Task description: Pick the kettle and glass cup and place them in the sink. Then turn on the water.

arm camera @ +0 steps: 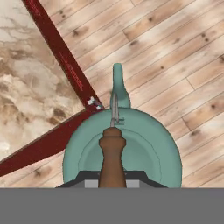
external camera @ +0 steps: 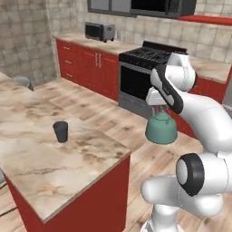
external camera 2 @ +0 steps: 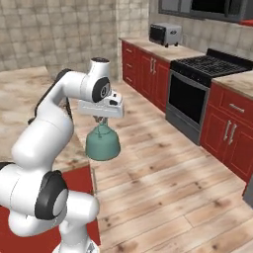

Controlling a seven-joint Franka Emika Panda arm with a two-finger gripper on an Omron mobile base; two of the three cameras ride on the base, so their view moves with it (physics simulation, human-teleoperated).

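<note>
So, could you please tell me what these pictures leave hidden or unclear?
- Gripper: its fingertips are hidden behind the kettle handle, right base view.
- Kettle's near side: cut off at the bottom edge, hand view.
- Glass cup: contents too small and dark to tell, left base view.

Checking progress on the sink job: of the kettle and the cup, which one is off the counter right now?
The teal kettle: it hangs from the end effector over the wooden floor, while the dark glass cup stands on the marble counter.

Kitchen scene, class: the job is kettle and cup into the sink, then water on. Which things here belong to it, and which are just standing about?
Belong to the job:
- kettle, hanging from the gripper over the floor
- glass cup, upright on the marble counter

Standing about:
- stove
- toaster oven
- red cabinets
</note>
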